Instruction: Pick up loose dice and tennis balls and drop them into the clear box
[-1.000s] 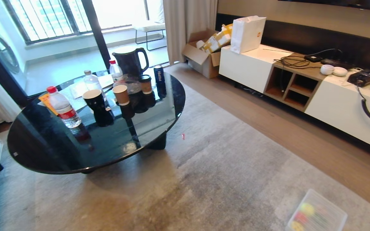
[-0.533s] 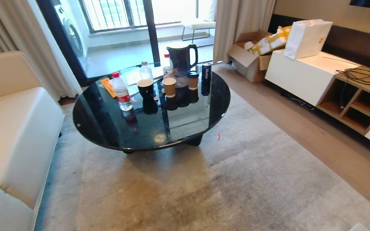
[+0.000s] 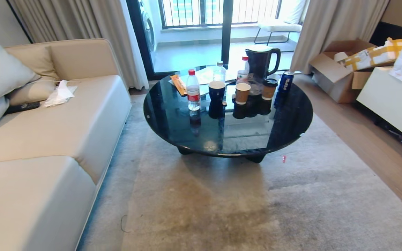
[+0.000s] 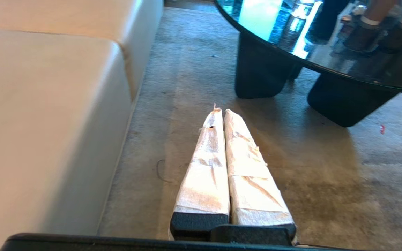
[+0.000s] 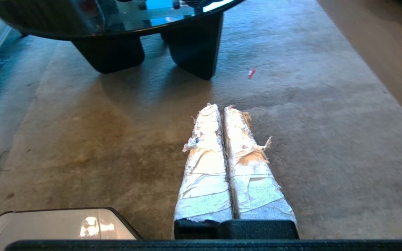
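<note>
- Bench [image 3: 173,118] centre, standing on rug [image 3: 243,209].
- Sofa [image 3: 47,139] left of bench; cushions at its far left end.
- On bench, far half: bottles, cups, jug [image 3: 259,62], can [image 3: 284,83].
- Carton [image 3: 337,75] right, behind cabinet [image 3: 393,101].
- Balcony door behind bench.

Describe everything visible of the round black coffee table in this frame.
The coffee table is round with a glossy black top that mirrors the window and the things on it. It stands on the grey rug on stubby black legs, beside the beige sofa. Bunched at its far side are three water bottles, a dark mug, two paper cups, a blue can, a dark kettle and an orange packet. Its near half is bare.
</note>
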Robot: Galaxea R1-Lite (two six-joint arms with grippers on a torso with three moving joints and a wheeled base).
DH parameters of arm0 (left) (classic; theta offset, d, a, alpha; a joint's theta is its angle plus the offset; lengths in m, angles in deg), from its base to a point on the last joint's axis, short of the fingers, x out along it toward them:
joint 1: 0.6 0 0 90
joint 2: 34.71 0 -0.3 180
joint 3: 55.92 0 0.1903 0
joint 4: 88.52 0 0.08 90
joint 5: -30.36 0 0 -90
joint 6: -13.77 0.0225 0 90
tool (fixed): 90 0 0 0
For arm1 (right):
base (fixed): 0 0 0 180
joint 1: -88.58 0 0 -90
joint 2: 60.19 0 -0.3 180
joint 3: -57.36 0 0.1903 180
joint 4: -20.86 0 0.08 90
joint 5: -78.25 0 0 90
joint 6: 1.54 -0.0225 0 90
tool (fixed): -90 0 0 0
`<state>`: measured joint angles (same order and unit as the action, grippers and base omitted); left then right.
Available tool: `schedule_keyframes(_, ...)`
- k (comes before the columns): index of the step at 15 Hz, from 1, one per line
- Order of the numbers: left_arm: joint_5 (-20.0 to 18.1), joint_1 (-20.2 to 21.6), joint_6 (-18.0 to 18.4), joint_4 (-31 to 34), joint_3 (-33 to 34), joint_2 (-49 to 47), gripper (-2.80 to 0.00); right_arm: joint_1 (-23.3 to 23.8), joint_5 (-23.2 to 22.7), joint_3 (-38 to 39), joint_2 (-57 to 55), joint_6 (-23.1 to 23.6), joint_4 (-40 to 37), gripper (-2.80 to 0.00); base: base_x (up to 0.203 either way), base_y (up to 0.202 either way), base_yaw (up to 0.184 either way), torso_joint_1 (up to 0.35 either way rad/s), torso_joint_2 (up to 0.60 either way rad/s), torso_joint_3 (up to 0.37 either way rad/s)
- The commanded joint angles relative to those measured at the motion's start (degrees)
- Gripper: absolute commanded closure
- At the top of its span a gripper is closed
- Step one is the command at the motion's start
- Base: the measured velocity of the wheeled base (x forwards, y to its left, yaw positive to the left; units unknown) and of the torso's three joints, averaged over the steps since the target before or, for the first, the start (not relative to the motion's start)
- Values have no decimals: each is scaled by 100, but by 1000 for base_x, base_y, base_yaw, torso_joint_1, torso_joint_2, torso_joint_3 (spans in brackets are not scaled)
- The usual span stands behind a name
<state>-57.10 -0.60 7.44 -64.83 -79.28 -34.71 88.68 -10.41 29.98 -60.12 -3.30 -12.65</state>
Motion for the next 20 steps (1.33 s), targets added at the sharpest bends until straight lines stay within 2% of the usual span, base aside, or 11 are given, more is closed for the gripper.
schedule_keyframes(1, 9, 0, -8, 2, 0, 0, 0, -1, -2, -3, -7, 0, -5, 0, 1, -8, 116, 1, 2, 2)
schedule_keyframes(7, 9, 0, -17, 2, 0, 0, 0, -1, -2, -3, -7, 0, -5, 0, -11, -1, 12, 1, 0, 0)
schedule_keyframes(20, 0, 0, -17, 2, 0, -5, 0, -1, -2, -3, -7, 0, -5, 0, -181, 0, -1, 2, 3, 2)
